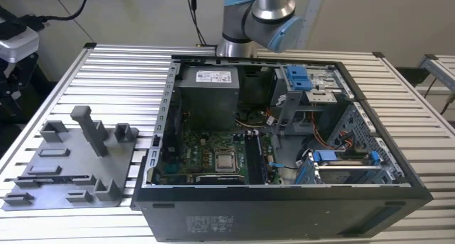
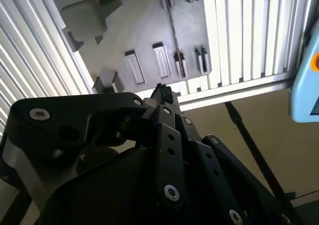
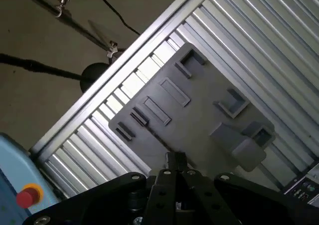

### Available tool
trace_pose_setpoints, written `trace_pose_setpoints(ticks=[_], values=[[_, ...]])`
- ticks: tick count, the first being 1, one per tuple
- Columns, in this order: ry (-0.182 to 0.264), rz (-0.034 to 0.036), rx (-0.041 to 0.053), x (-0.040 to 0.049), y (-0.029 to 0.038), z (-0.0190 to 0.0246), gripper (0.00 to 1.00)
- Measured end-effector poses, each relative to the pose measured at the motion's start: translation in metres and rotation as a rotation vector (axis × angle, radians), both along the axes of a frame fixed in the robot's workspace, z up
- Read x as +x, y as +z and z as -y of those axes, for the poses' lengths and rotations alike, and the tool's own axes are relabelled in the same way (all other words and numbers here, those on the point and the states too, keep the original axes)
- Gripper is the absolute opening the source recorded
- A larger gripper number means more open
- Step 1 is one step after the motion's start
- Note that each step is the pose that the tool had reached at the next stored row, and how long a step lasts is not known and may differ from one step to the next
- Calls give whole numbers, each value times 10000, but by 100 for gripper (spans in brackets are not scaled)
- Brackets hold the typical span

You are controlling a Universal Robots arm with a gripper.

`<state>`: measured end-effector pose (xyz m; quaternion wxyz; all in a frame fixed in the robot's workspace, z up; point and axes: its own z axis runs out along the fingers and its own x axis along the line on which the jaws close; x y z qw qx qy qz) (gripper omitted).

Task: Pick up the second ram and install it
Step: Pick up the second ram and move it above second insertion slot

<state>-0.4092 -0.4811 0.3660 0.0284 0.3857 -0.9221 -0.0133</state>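
black linkage gripper [image 3: 175, 159] closed, empty, pointed at grey plastic slotted tray [image 3: 199, 120]. second ram not made out; likely light, stiff, fragile: pinch flat faces, clear of contacts.

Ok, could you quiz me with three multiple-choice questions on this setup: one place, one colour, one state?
1. The grey tray lies:
A. inside the computer case
B. on the slatted table, at the exterior view's left of the case
C. on the floor

2. The plastic latches in the case are:
A. blue
B. red
C. yellow

3. The case is:
A. closed
B. open
C. upside down

Answers: B, the tray rests on the slats beside the case; A, they are plainly blue; B, the motherboard is exposed.
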Motion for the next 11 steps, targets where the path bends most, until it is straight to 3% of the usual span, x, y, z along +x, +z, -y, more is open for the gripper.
trace_pose_setpoints(ticks=[11], values=[[1757,41,-3,0,-3,0,11]])
